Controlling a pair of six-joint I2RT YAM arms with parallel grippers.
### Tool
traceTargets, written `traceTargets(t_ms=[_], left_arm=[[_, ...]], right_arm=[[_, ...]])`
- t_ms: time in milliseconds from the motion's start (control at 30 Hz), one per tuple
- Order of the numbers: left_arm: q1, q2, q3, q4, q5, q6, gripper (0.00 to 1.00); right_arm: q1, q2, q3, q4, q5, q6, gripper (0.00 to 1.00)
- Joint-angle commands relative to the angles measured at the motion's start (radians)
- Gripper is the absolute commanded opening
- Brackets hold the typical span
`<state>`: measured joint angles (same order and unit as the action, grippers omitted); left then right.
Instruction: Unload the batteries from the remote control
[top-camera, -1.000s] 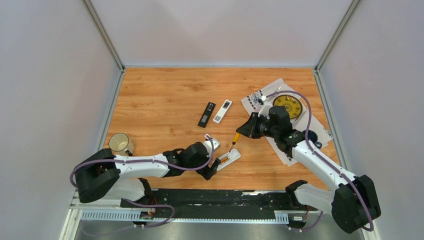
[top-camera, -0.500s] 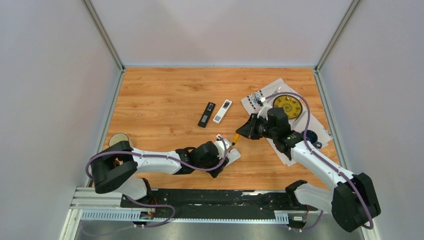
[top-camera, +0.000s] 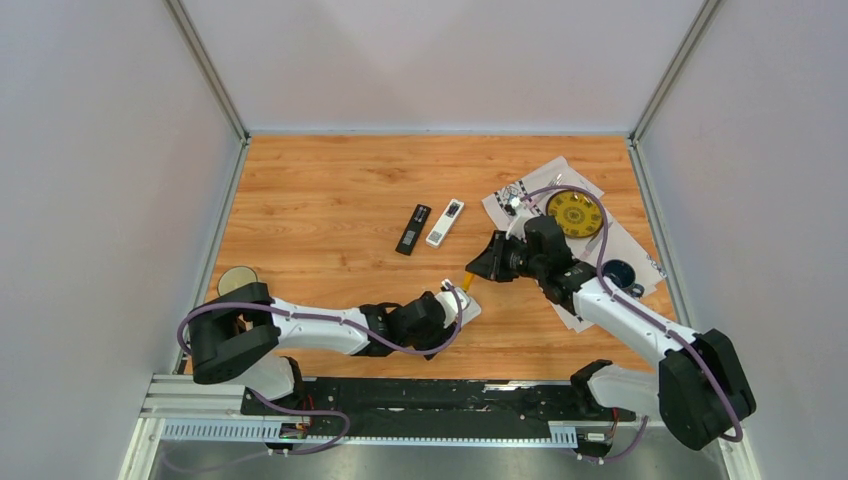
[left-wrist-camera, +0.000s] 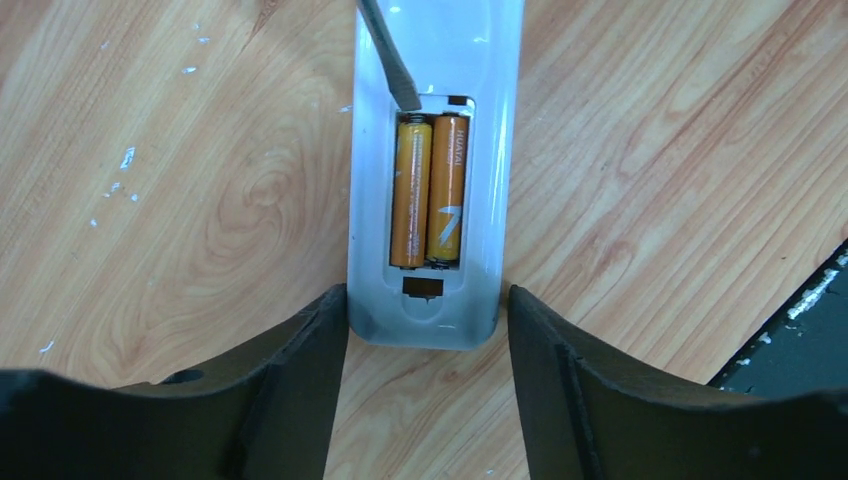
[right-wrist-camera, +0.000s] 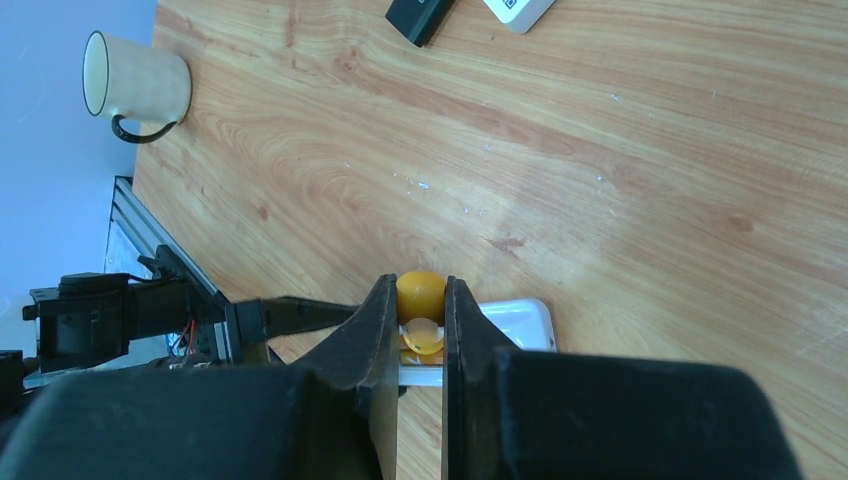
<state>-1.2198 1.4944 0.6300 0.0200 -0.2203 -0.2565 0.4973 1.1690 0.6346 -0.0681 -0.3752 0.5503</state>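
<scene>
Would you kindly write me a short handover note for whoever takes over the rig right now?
Left gripper: open, a finger at each side of the white remote's near end.
Right gripper: shut on the screwdriver, blade tip at the far end of the battery bay.
Done: bay cover is off.
Left: both orange batteries sit in the bay; pry them out.

The left gripper (left-wrist-camera: 428, 305) has been pushed out to the flat white plastic remote control (left-wrist-camera: 480, 60), and its jaws have been narrowed so they're now set either side of the remote's near end. The yellow-handled screwdriver (top-camera: 468, 281) pinched in the right gripper (right-wrist-camera: 420, 295) has barely moved, its blade tip now parked at the far end of the two orange-gold cylinder batteries (left-wrist-camera: 430, 190). The cream mug (top-camera: 237, 279) has been half hidden by the left arm.
</scene>
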Motion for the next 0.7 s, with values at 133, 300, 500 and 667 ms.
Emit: traceTargets(t_ms=[133, 300, 500, 667], left_arm=[[-0.012, 0.015, -0.026, -0.034, 0.010, 0.003, 0.41], [-0.012, -0.002, -0.030, -0.032, 0.016, 0.006, 0.31], [-0.014, -0.016, -0.030, -0.034, 0.018, -0.001, 0.05], [-0.012, -0.008, -0.024, -0.042, 0.022, -0.006, 0.00]], right_arm=[[0.010, 0.011, 0.004, 0.059, 0.038, 0.014, 0.00], [0.029, 0.015, 0.019, 0.056, 0.071, 0.001, 0.00], [0.070, 0.009, 0.022, 0.030, 0.140, -0.029, 0.00], [0.090, 0.003, 0.013, 0.027, 0.163, -0.046, 0.00]])
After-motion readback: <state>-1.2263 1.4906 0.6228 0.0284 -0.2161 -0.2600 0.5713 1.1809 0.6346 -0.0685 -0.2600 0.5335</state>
